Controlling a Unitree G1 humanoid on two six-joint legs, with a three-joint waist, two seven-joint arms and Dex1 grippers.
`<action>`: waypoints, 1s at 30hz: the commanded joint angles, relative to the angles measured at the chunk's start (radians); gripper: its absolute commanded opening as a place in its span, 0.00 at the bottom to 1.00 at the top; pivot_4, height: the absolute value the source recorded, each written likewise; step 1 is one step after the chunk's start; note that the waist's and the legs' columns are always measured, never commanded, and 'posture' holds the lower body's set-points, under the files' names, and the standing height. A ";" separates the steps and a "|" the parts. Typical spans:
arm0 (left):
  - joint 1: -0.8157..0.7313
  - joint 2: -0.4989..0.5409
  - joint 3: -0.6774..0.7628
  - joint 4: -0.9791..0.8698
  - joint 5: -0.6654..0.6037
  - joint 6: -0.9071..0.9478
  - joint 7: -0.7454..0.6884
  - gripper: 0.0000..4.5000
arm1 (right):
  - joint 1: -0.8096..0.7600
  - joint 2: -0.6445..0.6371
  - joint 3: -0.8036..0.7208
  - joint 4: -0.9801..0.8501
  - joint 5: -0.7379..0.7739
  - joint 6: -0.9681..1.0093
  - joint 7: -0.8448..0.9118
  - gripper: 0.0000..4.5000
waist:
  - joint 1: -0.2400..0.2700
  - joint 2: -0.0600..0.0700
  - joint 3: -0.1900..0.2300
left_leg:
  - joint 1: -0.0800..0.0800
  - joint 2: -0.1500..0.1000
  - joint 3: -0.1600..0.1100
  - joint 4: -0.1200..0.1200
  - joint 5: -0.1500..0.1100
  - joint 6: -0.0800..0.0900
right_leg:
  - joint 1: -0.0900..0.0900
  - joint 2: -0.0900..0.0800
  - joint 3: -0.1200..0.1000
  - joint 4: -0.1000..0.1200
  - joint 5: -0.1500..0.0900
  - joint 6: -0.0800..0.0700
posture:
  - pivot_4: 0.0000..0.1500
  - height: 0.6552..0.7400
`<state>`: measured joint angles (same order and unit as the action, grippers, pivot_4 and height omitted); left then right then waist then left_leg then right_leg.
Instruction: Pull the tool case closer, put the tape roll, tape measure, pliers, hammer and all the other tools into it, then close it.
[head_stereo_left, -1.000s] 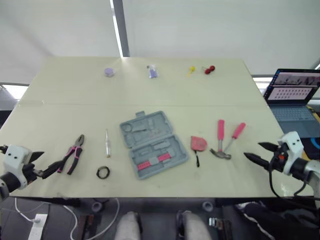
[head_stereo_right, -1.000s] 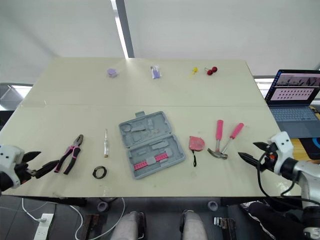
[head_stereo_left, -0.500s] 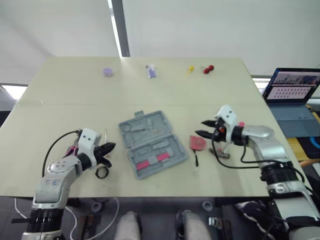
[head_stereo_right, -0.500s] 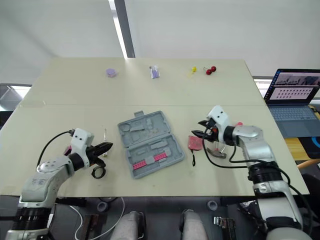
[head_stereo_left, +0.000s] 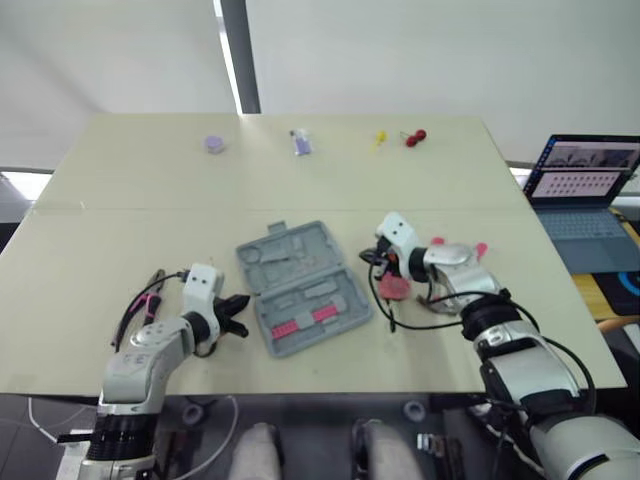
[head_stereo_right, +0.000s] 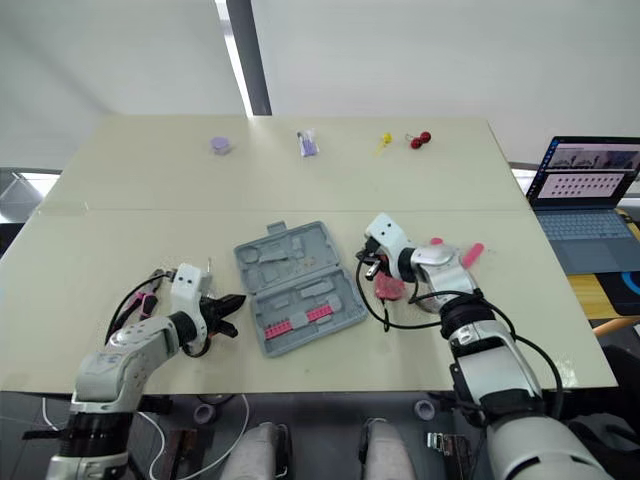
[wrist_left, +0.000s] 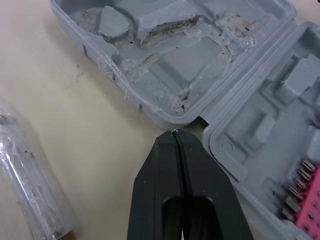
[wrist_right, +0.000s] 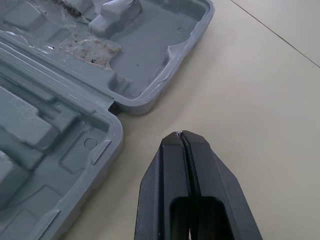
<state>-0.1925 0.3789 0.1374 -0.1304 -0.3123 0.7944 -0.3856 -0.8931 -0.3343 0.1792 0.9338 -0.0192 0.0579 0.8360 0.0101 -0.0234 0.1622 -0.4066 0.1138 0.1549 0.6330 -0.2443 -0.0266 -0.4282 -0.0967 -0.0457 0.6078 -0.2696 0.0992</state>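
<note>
The grey tool case (head_stereo_left: 300, 288) lies open in the middle of the table, with pink bits (wrist_left: 306, 197) in its near half. My left gripper (head_stereo_left: 240, 301) is shut and empty, its tips (wrist_left: 174, 133) just off the case's left side at the hinge notch. Beside it lies a screwdriver with a clear handle (wrist_left: 30, 175), and the pink-handled pliers (head_stereo_left: 148, 300) rest behind my left arm. My right gripper (head_stereo_left: 372, 258) is shut and empty, close to the case's right edge (wrist_right: 150, 97). The pink tape measure (head_stereo_left: 396, 287) sits under my right wrist. A pink hammer handle (head_stereo_left: 481, 248) shows past the arm.
A laptop (head_stereo_left: 585, 180) stands open off the table's right side. Small items line the far edge: a purple disc (head_stereo_left: 214, 144), a purple piece (head_stereo_left: 300, 142), a yellow piece (head_stereo_left: 380, 139) and a red piece (head_stereo_left: 414, 137).
Both arms have swung in from the table's outer corners to either side of the case. Both grippers went from open to shut.
</note>
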 joint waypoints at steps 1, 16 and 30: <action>-0.013 -0.016 -0.015 0.010 0.005 -0.016 0.011 0.00 | -0.030 0.021 -0.019 0.032 -0.007 -0.042 -0.028 0.01 | -0.006 0.000 0.000 | 0.000 0.000 0.000 0.000 0.000 0.000 | 0.000 0.000 0.000 0.000 0.000 0.000 | 1.00 1.00; -0.019 -0.023 -0.046 0.014 0.006 -0.018 0.012 0.00 | -0.031 0.078 -0.016 0.083 -0.014 -0.072 0.003 0.01 | -0.011 0.000 0.000 | 0.000 0.000 -0.004 -0.002 0.002 -0.004 | 0.000 0.000 -0.002 0.002 -0.001 -0.002 | 1.00 1.00; -0.026 0.064 -0.076 0.042 0.016 -0.044 -0.090 0.00 | 0.086 0.048 0.003 -0.123 -0.004 0.012 0.112 0.01 | -0.010 0.000 0.000 | 0.000 0.000 -0.004 -0.002 0.001 -0.005 | 0.000 0.000 -0.003 0.002 -0.002 -0.002 | 1.00 1.00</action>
<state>-0.2074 0.4304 0.0695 -0.0841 -0.2910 0.7740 -0.4392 -0.8193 -0.2847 0.1798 0.8772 -0.0383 0.0541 0.9164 -0.0003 -0.0232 0.1623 -0.4068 0.1138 0.1507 0.6306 -0.2430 -0.0318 -0.4282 -0.0967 -0.0489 0.6097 -0.2712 0.0966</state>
